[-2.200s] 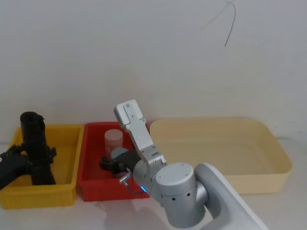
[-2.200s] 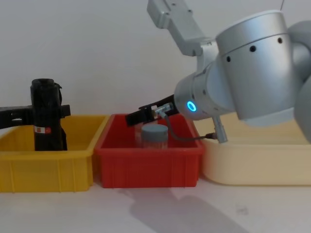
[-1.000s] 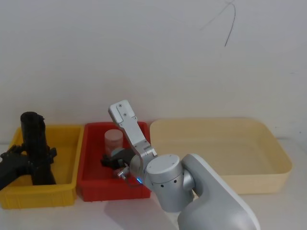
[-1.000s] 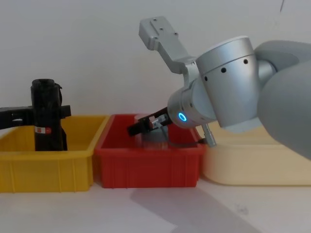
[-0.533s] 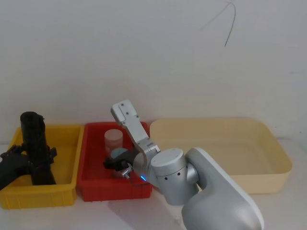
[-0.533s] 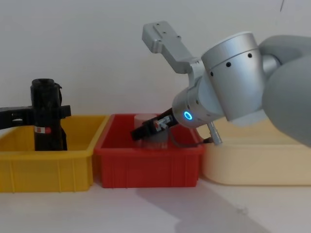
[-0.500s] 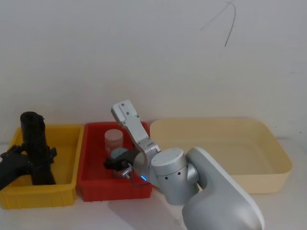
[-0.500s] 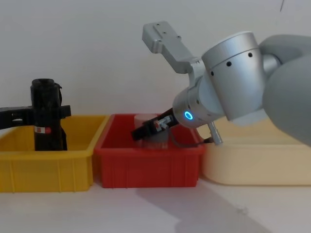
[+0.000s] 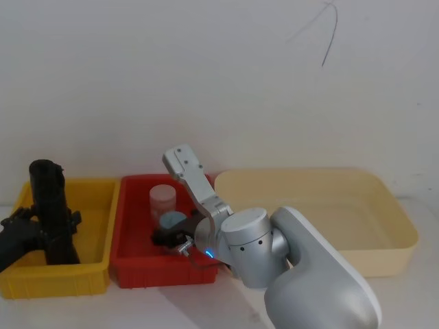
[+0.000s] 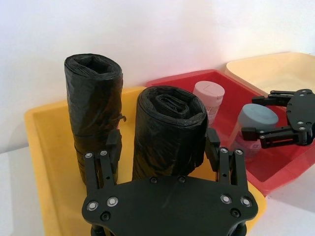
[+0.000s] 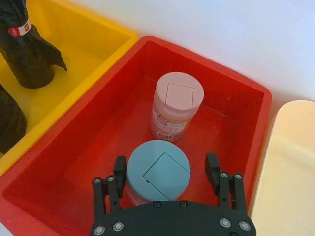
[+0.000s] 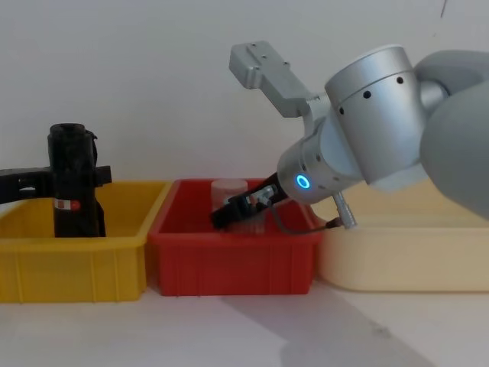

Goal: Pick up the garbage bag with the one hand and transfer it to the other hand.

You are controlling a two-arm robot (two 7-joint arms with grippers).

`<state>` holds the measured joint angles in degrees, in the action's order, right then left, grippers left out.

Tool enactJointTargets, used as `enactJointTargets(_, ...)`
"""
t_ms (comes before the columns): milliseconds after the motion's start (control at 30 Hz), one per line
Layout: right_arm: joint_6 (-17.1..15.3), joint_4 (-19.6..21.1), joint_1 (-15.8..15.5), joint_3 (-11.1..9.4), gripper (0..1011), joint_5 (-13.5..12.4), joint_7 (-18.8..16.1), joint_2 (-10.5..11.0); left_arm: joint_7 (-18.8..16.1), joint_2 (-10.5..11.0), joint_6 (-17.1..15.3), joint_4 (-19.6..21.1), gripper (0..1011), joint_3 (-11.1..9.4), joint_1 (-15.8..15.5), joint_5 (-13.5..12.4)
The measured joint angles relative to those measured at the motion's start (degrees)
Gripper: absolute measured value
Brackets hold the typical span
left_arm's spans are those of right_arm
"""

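Right gripper [image 11: 166,164] spread astride blue-capped jar [image 11: 156,183] | left gripper [image 10: 163,140] spread flanking nearer black roll [image 10: 170,105], label side hidden | chest: jar base behind red bin [image 12: 229,264] wall

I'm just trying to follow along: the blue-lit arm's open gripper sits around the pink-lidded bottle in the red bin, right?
Not quite. The right gripper is open around the blue-lidded jar in the red bin. The pink-lidded bottle stands beside the jar, outside the fingers. The right wrist view shows this.
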<state>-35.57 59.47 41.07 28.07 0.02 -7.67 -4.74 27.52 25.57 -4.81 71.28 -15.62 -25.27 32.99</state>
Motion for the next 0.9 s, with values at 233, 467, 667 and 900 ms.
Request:
enactJointTargets(233, -0.50, -0.12, 0.14, -0.16, 830, -0.08, -0.46, 0.04, 0.00, 0.00, 0.00, 0.00, 1001, 0.00, 0.00, 0.00)
enactJointTargets(467, -0.72, -0.16, 0.21, -0.23, 680, -0.14, -0.67, 0.07, 0.00, 0.00, 0.00, 0.00, 979, 0.00, 0.00, 0.00)
enactJointTargets(667, -0.82, -0.21, 0.24, -0.27, 679, -0.18, -0.81, 0.10, 0.00, 0.00, 0.00, 0.00, 865, 0.00, 0.00, 0.00)
enactJointTargets(900, -0.91, -0.24, 0.28, -0.30, 680, -0.19, -0.88, 0.11, 0.00, 0.00, 0.00, 0.00, 636, 0.00, 0.00, 0.00)
